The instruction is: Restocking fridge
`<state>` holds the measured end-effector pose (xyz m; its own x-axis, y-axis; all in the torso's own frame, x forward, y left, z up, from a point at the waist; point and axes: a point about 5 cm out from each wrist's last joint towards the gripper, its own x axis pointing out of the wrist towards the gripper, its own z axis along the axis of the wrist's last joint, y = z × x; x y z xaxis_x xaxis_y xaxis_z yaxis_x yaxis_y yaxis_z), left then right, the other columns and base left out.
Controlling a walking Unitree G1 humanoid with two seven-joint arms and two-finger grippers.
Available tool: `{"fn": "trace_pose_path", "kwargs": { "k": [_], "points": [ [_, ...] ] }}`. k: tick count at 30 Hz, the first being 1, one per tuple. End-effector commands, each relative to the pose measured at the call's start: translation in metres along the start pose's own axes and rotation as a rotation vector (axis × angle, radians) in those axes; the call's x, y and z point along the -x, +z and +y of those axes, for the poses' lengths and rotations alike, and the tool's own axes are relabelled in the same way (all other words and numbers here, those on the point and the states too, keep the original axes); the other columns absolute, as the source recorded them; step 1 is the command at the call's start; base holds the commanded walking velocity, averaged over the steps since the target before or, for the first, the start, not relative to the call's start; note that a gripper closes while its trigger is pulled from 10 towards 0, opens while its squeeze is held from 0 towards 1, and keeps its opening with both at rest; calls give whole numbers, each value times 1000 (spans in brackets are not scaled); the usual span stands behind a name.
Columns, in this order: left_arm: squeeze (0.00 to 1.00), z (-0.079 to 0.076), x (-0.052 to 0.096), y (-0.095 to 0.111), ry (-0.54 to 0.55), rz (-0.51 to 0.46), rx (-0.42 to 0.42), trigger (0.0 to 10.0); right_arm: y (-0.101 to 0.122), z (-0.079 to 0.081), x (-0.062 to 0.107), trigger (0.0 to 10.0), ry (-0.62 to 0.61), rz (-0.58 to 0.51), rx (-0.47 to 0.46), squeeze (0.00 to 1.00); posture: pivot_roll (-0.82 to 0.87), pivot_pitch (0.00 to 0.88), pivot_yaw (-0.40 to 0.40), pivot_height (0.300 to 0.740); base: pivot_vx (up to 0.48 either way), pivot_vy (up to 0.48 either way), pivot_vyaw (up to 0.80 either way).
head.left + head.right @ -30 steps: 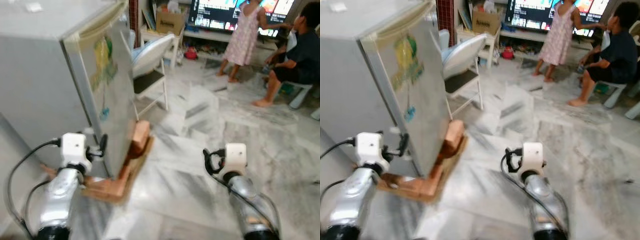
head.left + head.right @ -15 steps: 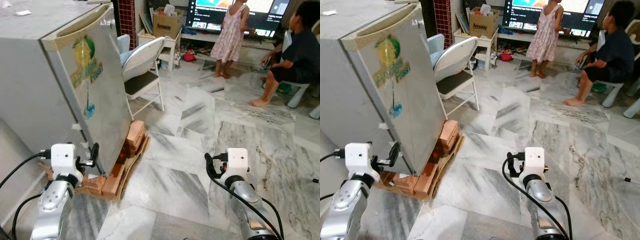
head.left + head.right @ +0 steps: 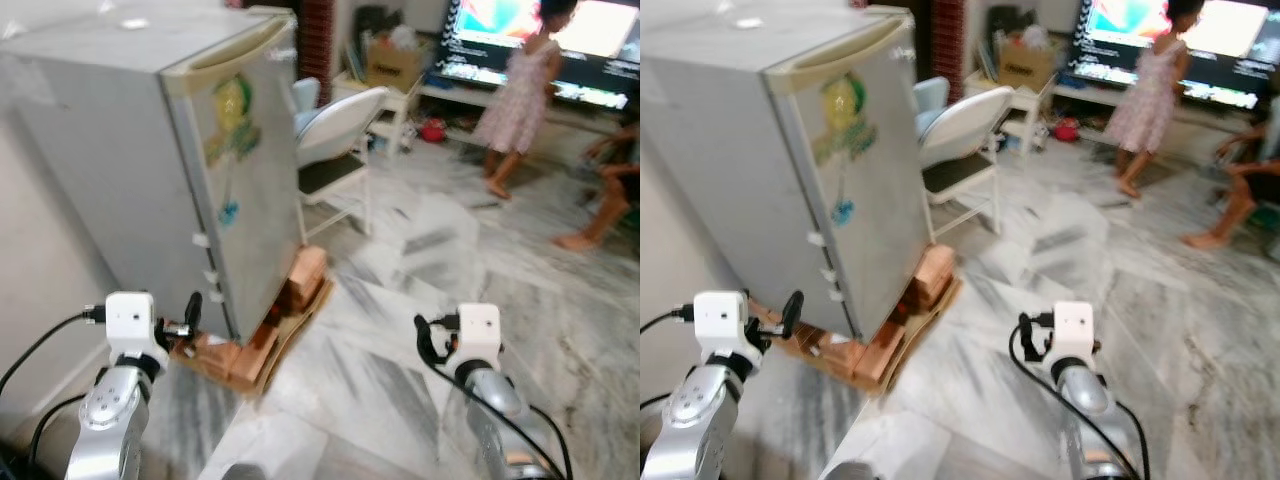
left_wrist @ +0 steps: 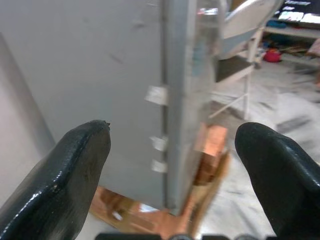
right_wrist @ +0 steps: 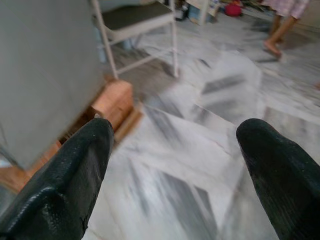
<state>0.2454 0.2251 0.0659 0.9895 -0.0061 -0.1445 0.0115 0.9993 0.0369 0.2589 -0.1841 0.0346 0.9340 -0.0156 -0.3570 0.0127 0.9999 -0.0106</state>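
The approach step seems underway: the small grey metal fridge (image 3: pixel 190 160), door closed, stands on bricks. Near its corner, the left hand (image 4: pixel 172 165) and right hand (image 5: pixel 172 165) are spread, empty. Next, reach for the door edge.

A small grey fridge (image 3: pixel 190 170) stands upright on bricks, door apparently shut, stickers on it.

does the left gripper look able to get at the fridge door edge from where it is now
Probably yes. The left gripper is open and points at the closed fridge corner, nothing between them. It hangs low near the bricks, so the arm must rise and advance to reach the door's edge.
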Motion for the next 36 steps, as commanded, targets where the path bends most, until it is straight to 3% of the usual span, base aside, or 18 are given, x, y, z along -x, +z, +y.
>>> {"fn": "trace_pose_path", "kwargs": {
  "k": [1,9,19,30,36],
  "points": [
    [0,1,-6,9,-10,-31,-22,10000,6,6,-2,10000,12,-22,-7,0,17,0,-37,740,420,0,0],
    [0,-2,-7,8,-3,-23,3,10000,6,5,-2,10000,12,-21,0,0,16,0,-41,740,389,165,0],
    [0,0,-6,5,14,-4,11,10000,6,6,-3,10000,13,-17,1,0,22,0,-44,740,0,0,0],
    [0,-1,-7,3,-9,2,2,10000,4,5,-3,10000,4,-12,6,0,15,0,-41,740,0,480,-222],
    [0,-7,-9,4,-49,1,-3,10000,4,5,-4,10000,0,-6,6,0,19,0,-41,740,0,0,-266]
  ]
}}
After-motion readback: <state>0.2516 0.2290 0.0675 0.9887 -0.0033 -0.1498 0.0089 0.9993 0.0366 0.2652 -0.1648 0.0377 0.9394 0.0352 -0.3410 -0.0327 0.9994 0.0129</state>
